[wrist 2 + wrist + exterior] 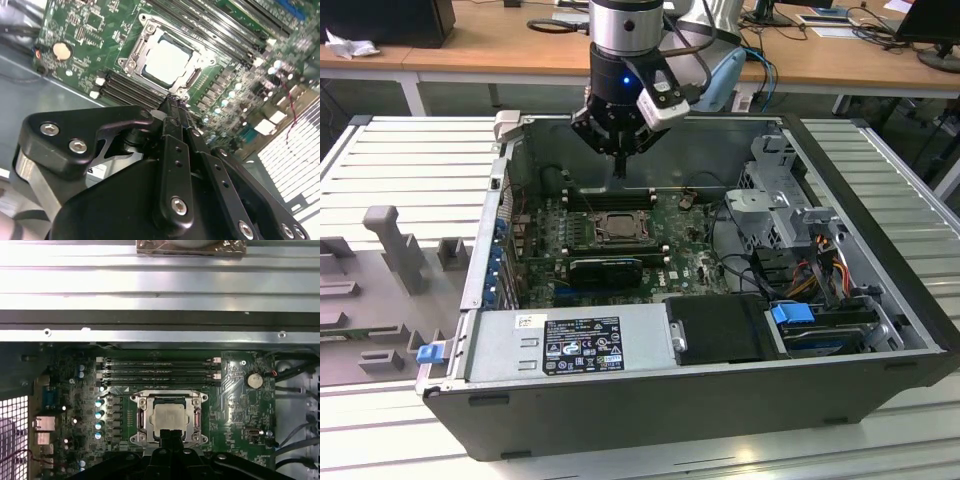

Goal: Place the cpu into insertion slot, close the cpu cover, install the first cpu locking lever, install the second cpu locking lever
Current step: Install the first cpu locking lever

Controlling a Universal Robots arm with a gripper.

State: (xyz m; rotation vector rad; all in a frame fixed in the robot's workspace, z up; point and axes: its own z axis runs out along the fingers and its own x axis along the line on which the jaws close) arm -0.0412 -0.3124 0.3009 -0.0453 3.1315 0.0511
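worktable (pixel 400 160): we record a grey slatted metal surface under the whole job; wooden desks (pixel 500 45) stand behind it.
computer case (pixel 650 405): a dark tower laid on its side on the worktable, with the side panel off and the interior facing up.
arm (pixel 625 20): stands vertical over the side of the computer case farthest from the exterior camera, pointing down into it.
power supply (pixel 570 345): a silver box along the near wall of the computer case, well apart from the socket (pixel 590 232).
motherboard (pixel 695 268): a green board lying flat on the case floor; we see it in both wrist views as well.
gripper (pixel 620 168): hangs above the motherboard, over the socket, and touches nothing. In the second wrist view the gripper (pixel 172 104) shows its two black fingers pressed together with nothing between them. The first wrist view shows the gripper (pixel 172 435) the same way, its tips lined up with the socket's edge.
memory slots (pixel 157 372): long black parallel rows between the socket and the case wall.
cpu cover (pixel 144 415): a metal frame lying flat on the socket with its window around the chip; we read it as closed.
cpu (pixel 170 418): seated in the socket, its pale top showing through the cover's window. In the second wrist view the cpu (pixel 167 61) sits level inside the frame.
coin cell (pixel 254 380): a round silver battery on the motherboard, apart from the socket.
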